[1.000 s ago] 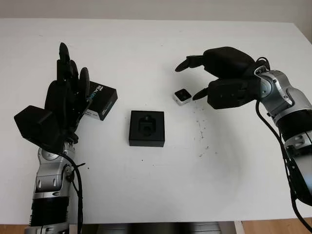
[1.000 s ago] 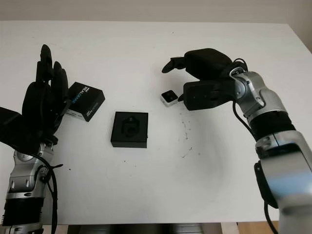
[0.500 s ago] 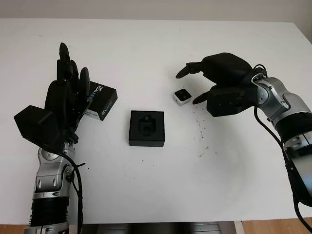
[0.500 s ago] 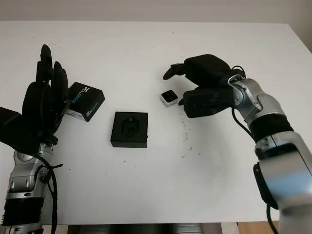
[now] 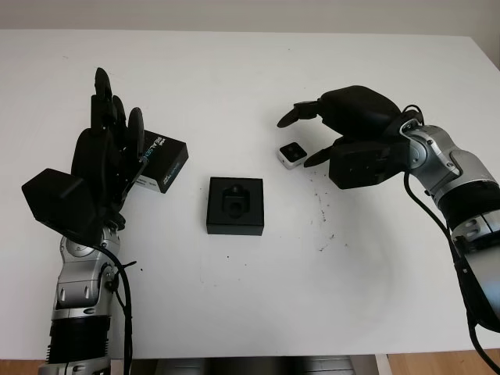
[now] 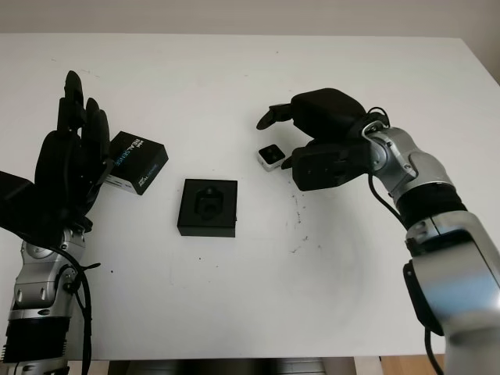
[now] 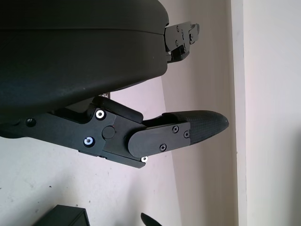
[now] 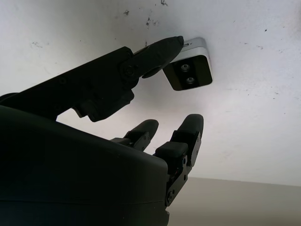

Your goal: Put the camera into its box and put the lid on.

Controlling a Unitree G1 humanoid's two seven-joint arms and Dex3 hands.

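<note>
The small silver camera (image 5: 291, 154) lies on the white table, lens face up, also close up in the right wrist view (image 8: 190, 70). My right hand (image 5: 297, 141) is open and arched over it, two fingers above its far side. The thumb tip (image 8: 171, 44) is at the camera's near edge; I cannot tell if it touches. The black box (image 5: 235, 205), with its foam insert showing, sits left of the camera. The black lettered lid (image 5: 162, 162) lies further left. My left hand (image 5: 116, 117) is open, raised beside the lid.
Dark specks (image 5: 322, 205) dot the table between the box and my right arm. A black cable (image 5: 428, 211) loops along the right forearm. The table's far edge (image 5: 250, 31) runs across the back.
My right hand has shifted slightly left and lower, closing in around the camera. The camera, box, lid and left hand have not moved.
</note>
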